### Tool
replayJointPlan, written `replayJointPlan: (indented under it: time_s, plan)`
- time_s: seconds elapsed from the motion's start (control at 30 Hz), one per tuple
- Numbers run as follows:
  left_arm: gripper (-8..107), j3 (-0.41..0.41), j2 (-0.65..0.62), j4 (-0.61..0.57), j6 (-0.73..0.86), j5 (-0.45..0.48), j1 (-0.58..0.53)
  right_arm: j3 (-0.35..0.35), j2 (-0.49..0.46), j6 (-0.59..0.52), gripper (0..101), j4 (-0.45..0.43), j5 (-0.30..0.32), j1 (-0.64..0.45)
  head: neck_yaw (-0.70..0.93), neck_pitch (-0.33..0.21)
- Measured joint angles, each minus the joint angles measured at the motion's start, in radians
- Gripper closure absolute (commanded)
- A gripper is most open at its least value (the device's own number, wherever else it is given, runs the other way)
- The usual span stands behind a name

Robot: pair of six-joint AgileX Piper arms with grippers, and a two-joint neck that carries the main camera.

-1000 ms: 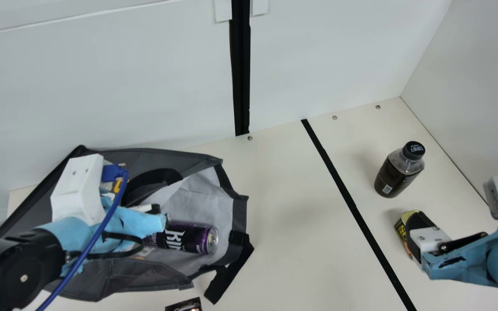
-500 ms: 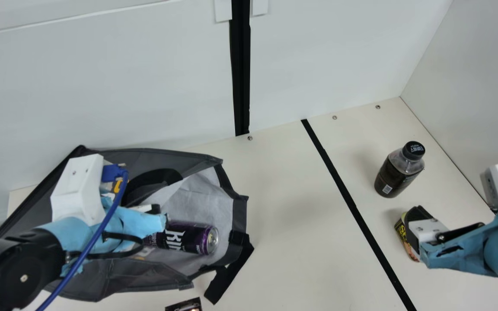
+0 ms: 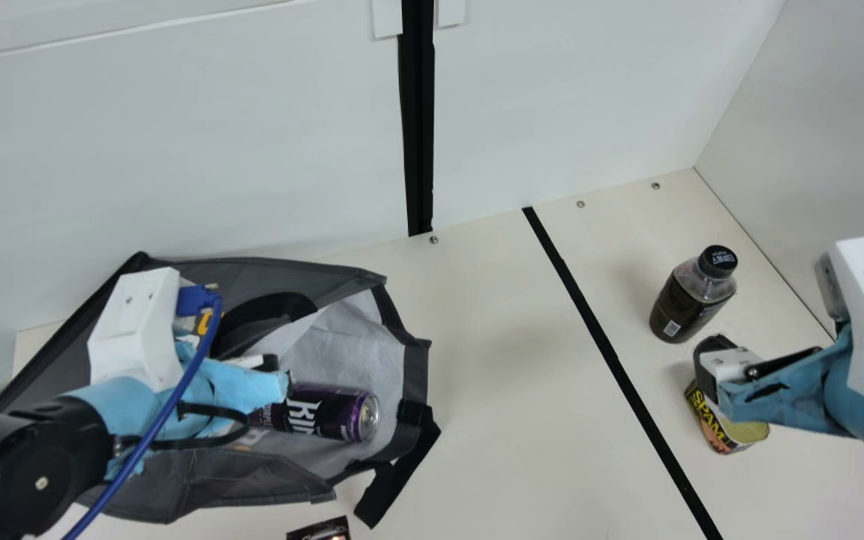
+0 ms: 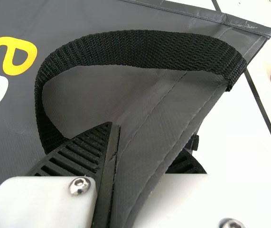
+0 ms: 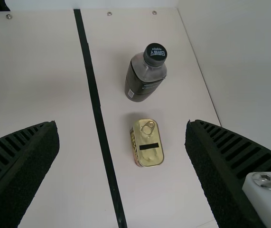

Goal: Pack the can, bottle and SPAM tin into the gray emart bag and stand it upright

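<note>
A gray fabric bag (image 3: 147, 487) lies on its side on the cream table (image 3: 492, 360), a purple metal can (image 3: 319, 412) on the pale lining at its mouth, as the left gripper (image 3: 270, 363) pinches the bag's smooth side between ribbed fingers beside a woven black handle (image 4: 140, 47). Across a broad stretch of table and past a black strip (image 3: 604, 337), the right gripper (image 3: 711, 360) spreads its fingers wide over the rectangular tin (image 3: 709, 424), which stands near the upright, black-capped plastic bottle (image 3: 691, 300) and the side wall (image 3: 822, 172).
</note>
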Motion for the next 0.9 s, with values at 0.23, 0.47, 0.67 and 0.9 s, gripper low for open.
replayJointPlan:
  time_s: [0.23,0.47,0.67,0.9]
  plan:
    - [107,0.0,0.0,0.0,0.0,0.0,0.0,-0.042,0.078,-0.061,6,0.053,-0.001,-0.059,0.0,0.0]
    - [107,0.0,0.0,0.0,0.0,0.0,0.0,-0.082,0.153,-0.134,6,0.11,-0.001,-0.134,0.0,0.0]
    - [107,0.0,0.0,0.0,0.0,0.0,0.0,-0.112,0.221,-0.19,6,0.145,-0.001,-0.187,0.002,0.0]
    - [107,0.0,0.0,0.0,0.0,0.0,0.0,-0.149,0.293,-0.225,6,0.169,-0.002,-0.215,0.0,0.002]
